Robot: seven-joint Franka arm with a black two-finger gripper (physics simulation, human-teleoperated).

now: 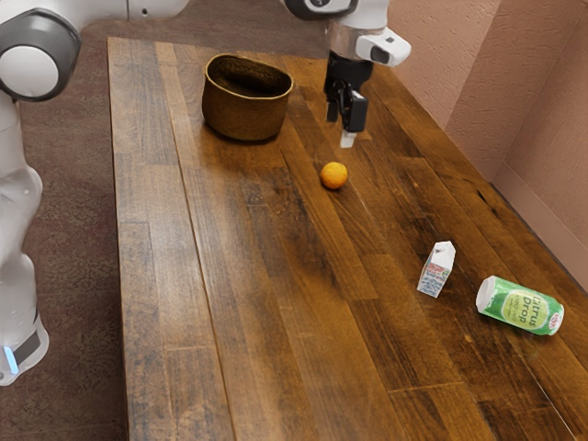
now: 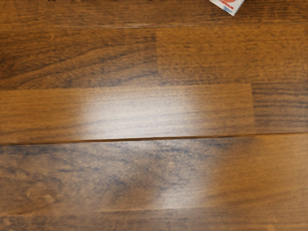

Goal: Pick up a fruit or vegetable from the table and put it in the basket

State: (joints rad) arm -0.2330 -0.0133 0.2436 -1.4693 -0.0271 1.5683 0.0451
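Orange [image 1: 334, 175] sits at six o'clock from the gripper [image 1: 341, 132] in the exterior view; whether the grip is open, I cannot tell. Centre overhead, squeeze gently, lift above the bronze basket [image 1: 243, 117] at ten o'clock

The basket [image 1: 245, 118], round, brownish-gold and open-topped, stands upright on the table [image 1: 266, 312]. The small, round orange [image 1: 334, 175] lies apart from the basket, toward the exterior view's right and nearer its camera.
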